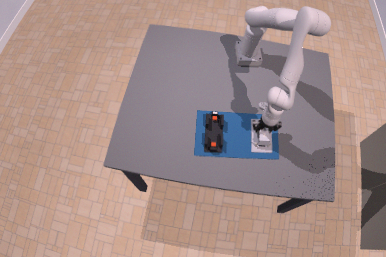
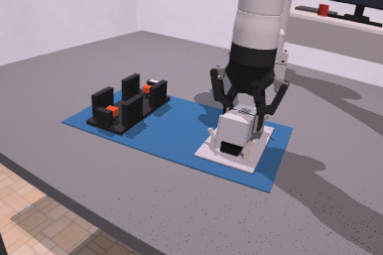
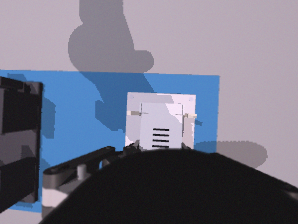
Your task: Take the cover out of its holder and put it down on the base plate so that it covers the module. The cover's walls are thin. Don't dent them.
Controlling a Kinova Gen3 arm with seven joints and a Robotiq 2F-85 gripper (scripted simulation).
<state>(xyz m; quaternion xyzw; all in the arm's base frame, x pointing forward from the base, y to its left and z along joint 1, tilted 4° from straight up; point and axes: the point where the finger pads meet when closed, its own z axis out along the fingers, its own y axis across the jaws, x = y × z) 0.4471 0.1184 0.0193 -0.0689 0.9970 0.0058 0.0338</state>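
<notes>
Top view: On a grey worktop (image 1: pixel 165 82) (image 2: pixel 149 195) (image 3: pixel 260 40) lies a flat blue mat (image 1: pixel 237 137) (image 2: pixel 169 126) (image 3: pixel 75 125). My black two-fingered claw (image 1: pixel 267 128) (image 2: pixel 243 116) (image 3: pixel 159 148) is closed on a white box-shaped cover (image 1: pixel 264 140) (image 2: pixel 232 128) (image 3: pixel 161 117), over a thin white base plate (image 1: pixel 254 149) (image 2: pixel 258 160) (image 3: pixel 132 102). At nine o'clock from it stands the black holder with upright walls (image 1: pixel 214 132) (image 2: pixel 131 112) (image 3: pixel 20 132), without the cover.

Exterior view: The cover looks upright and low among short cream posts (image 2: pixel 249 150) (image 3: pixel 190 115), a dark opening (image 2: pixel 231 148) at its six o'clock. I cannot see the module, nor tell whether every edge is fully seated. I judge this the last of the lowering: I should ease straight down, squeezing no harder, and stop at the first firm resistance; pushing on could dent the thin walls.

Wrist view: The slotted top looks square to the plate, with posts just beside it at nine and three o'clock. Once it is seated, I should part both fingers evenly, then rise straight towards the ceiling, so neither drags a wall.
</notes>
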